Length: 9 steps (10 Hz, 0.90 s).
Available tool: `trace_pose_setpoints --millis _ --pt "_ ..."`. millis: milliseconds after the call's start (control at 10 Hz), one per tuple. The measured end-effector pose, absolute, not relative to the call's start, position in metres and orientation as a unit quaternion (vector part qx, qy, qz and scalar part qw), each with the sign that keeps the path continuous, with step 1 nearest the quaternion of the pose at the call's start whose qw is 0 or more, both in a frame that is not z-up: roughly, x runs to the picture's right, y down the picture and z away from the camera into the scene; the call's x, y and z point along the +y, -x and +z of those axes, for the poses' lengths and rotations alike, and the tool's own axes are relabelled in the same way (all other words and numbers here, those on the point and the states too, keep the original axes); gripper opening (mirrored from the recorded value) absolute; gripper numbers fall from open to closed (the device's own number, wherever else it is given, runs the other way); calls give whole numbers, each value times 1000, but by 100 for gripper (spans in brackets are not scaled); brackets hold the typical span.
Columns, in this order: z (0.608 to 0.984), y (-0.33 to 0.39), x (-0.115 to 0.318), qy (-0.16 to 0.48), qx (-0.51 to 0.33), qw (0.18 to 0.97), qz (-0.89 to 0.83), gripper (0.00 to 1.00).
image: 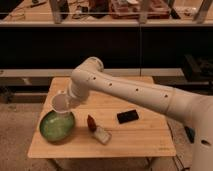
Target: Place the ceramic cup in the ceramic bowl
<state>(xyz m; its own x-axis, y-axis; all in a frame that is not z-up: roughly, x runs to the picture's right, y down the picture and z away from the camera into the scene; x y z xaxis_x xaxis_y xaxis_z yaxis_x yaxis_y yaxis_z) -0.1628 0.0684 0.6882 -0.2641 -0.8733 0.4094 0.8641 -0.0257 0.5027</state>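
Note:
The small white ceramic cup [59, 103] hangs in the air, tilted, just above the far right rim of the green ceramic bowl [52, 129]. The bowl sits on the left part of the wooden table [142, 141]. My gripper [69, 101] is at the end of the white arm that reaches in from the right. It is shut on the cup's right side. The cup's lower edge overlaps the bowl's rim in this view; I cannot tell whether they touch.
A black flat object [128, 116] lies right of the table's middle. A small red and white tube [96, 129] lies just right of the bowl. A dark shelf unit stands behind the table. The arm spans the table's right side.

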Motion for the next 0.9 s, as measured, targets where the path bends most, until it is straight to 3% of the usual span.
trace_pose_setpoints --millis 600,900 --pt "712 202 58 18 -366 586 -723 27" --pt "714 196 77 28 -372 584 -721 27"
